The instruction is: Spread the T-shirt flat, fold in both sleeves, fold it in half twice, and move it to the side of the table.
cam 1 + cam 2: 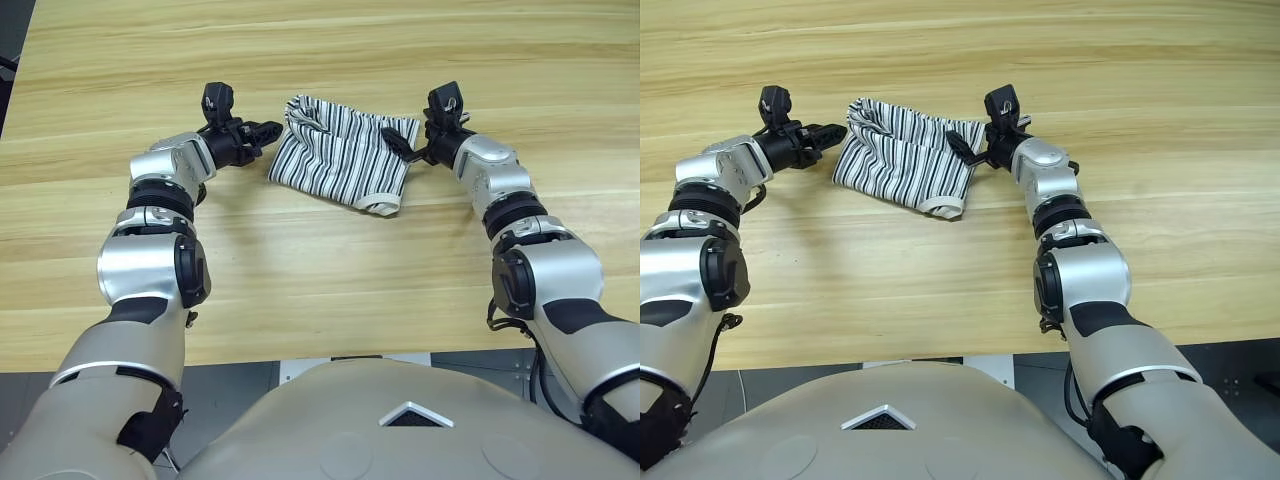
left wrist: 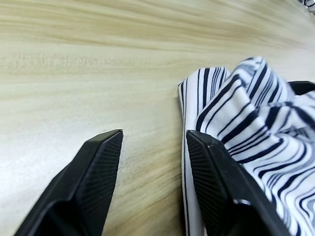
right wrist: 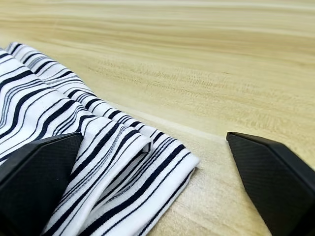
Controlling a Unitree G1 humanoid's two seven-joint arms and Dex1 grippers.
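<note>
Folded striped T-shirt (image 1: 340,150) is lying mid-way across the table (image 1: 300,300), long axis running parallel to the near edge. The left tool (image 1: 268,130) and right tool (image 1: 408,140) are flanking its short ends, both released. The right is straddling the cloth edge; the left is seemingly just touching it, hard to tell.

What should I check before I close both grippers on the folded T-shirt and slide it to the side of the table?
1. Left gripper open: ok, jaws apart.
2. Cloth between its jaws: not ok. Bare wood lies there, and the T-shirt sits just outside the gap.
3. Right gripper open: ok, jaws wide apart.
4. Cloth between its jaws: ok. A corner of the shirt lies in the gap.
5. Fold tidy: not ok. The corner near the left gripper is rumpled.
6. Shirt wholly on the table: ok.
</note>
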